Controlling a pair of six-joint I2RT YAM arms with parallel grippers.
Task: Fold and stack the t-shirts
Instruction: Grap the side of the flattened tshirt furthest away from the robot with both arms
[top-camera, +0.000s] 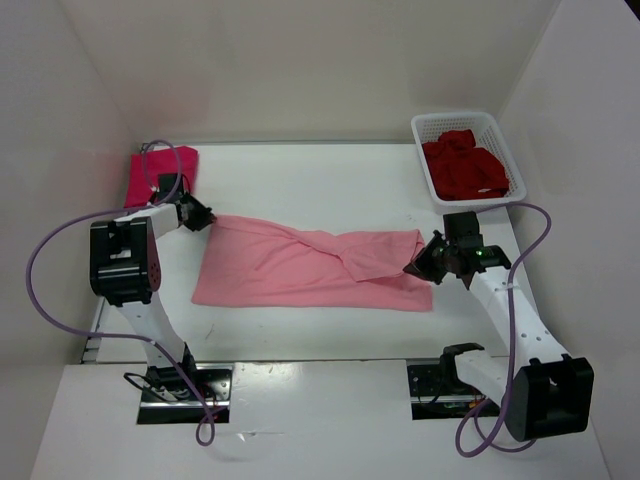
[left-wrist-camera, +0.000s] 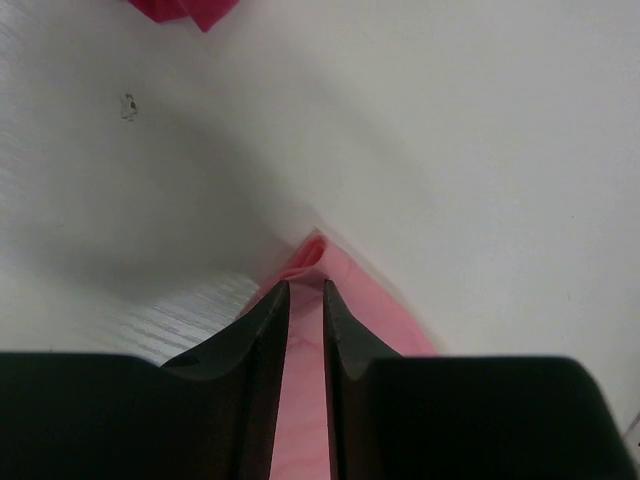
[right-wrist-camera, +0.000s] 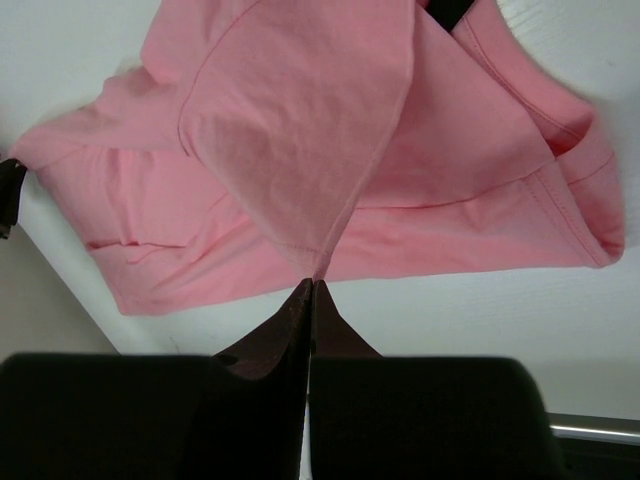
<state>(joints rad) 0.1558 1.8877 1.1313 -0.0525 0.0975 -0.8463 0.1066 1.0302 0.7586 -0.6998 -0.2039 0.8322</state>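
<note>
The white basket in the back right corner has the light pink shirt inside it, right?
Not quite. The white basket in the back right corner holds the dark red shirt. The light pink shirt lies spread out on the table instead. The top external view shows this.

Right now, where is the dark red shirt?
In the overhead view, the dark red shirt lies bunched inside the white basket at the table's far right corner, beyond the spread pink shirt.
</note>
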